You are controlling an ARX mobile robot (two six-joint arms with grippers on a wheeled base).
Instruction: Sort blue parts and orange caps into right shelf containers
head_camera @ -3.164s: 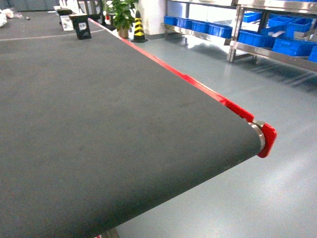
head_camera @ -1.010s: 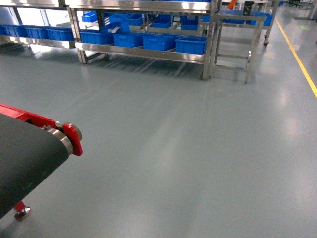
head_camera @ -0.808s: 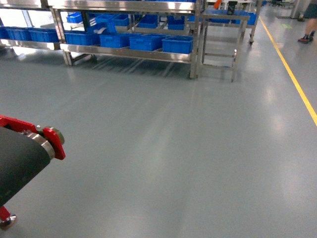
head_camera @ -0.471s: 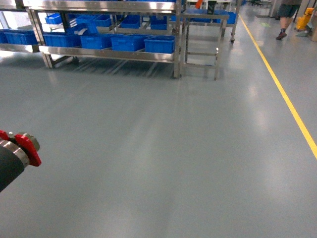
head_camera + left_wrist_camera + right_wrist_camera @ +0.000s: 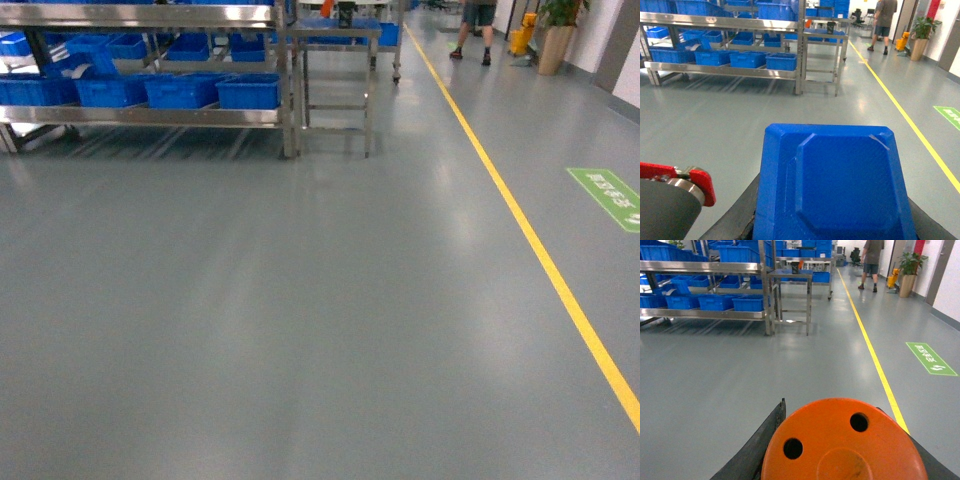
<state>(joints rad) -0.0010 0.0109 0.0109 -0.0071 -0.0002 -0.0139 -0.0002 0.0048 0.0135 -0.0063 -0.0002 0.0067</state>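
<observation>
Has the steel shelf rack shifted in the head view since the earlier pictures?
Yes. The shelf rack has slid left in view; the yellow floor line has come in, so the camera turned right.

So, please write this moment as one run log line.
left hand: blue part | right hand: orange cap | blue crates: ahead left, on shelf

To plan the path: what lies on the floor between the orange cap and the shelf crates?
Right wrist view: only bare grey floor between orange cap and shelf crates.
</observation>
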